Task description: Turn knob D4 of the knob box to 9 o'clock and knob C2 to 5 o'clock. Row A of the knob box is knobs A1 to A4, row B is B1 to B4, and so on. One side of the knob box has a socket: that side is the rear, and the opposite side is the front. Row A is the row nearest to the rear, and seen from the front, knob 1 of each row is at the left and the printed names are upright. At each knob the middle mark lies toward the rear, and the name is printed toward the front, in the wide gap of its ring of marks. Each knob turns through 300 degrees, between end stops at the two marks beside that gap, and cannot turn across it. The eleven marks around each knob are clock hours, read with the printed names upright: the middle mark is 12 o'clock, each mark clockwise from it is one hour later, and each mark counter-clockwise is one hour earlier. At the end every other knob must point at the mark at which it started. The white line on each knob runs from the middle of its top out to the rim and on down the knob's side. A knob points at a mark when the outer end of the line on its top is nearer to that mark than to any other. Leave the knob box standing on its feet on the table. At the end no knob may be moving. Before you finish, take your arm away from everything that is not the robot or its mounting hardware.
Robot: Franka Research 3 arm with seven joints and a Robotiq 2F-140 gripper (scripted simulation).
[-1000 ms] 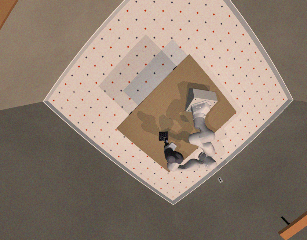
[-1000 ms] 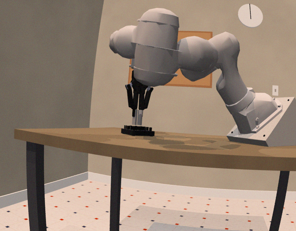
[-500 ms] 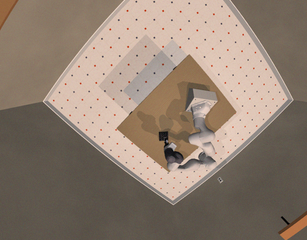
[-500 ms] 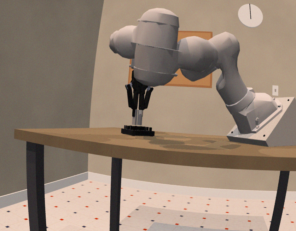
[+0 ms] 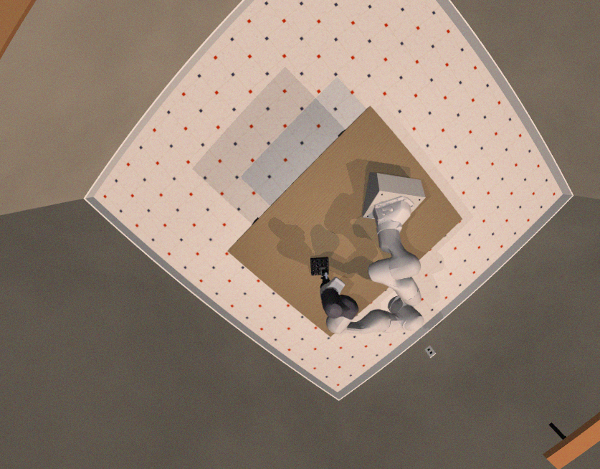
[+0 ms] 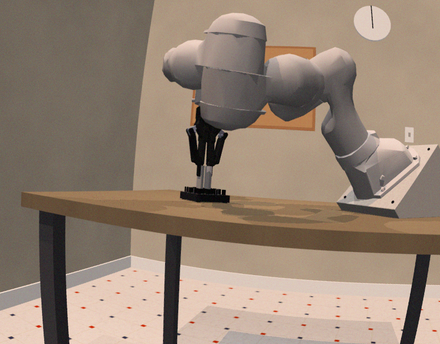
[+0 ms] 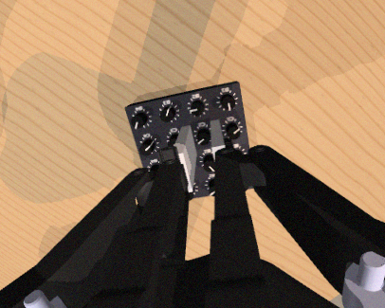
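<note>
The black knob box (image 5: 314,261) (image 6: 214,199) (image 7: 240,109) stands on the table. In the wrist view its names are upside down and row D is farthest up. Knob D4 (image 7: 139,119) is at the upper left; its white line points down and slightly left, near 1 o'clock. Knob C2 (image 7: 203,135) shows between the fingertips; its line points down-left, about 1 or 2 o'clock. My gripper (image 5: 325,275) (image 6: 204,188) (image 7: 203,137) points down with its fingertips close to the knob tops, a narrow gap between them, open. Its fingers hide parts of rows A to C.
The wooden table (image 5: 352,150) (image 6: 124,206) carries the box and, toward another edge, the wedge-shaped arm base (image 5: 398,185) (image 6: 418,183). The white arm (image 5: 398,265) (image 6: 235,72) reaches over the table. Other knobs stand close around C2.
</note>
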